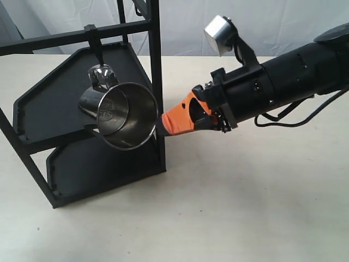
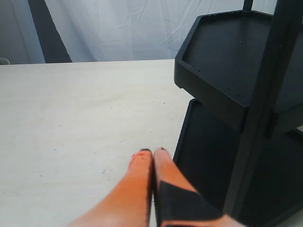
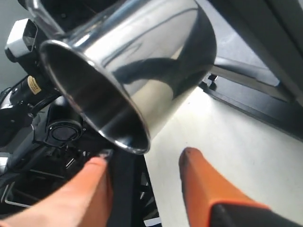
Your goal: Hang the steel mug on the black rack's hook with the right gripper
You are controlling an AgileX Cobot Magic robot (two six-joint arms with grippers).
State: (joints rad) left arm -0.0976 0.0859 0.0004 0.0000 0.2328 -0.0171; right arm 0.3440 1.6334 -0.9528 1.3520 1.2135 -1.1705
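1. Spreading across the whole scene, a pale cream tabletop [image 1: 245, 207] is bearing everything in the exterior view, with a white cloth backdrop [image 1: 262, 22] hanging behind it.
2. Standing on the left of the exterior view, the tall matte-black rack [image 1: 155, 82] of thin square bars is showing two angular tray-like shelves, one above the other.
3. Reaching in from the right, the bulky black right arm [image 1: 294, 82] is lying nearly level, a small silver-grey camera block [image 1: 219, 33] riding above its wrist.
4. Hanging in front of the rack's upper shelf, the shiny polished stainless-steel mug [image 1: 117, 114] is tilting with its open mouth facing the camera and its looped handle uppermost, against the slim black hook [image 1: 98, 52] that is dropping from the upper crossbar.
5. Pointing at the mug's rim, the right gripper [image 1: 163, 124] is sitting just beside the mug and the rack's front post; whether it is touching the rim cannot be told from the exterior view.
6. Showing the same moment up close, the right wrist view has the two orange fingers [image 3: 208, 189] standing apart with the mug's rim just beyond their tips, gripping nothing.
7. Hovering well above the tabletop, the left gripper [image 2: 152, 153] is keeping its orange fingertips pressed together with nothing between them.
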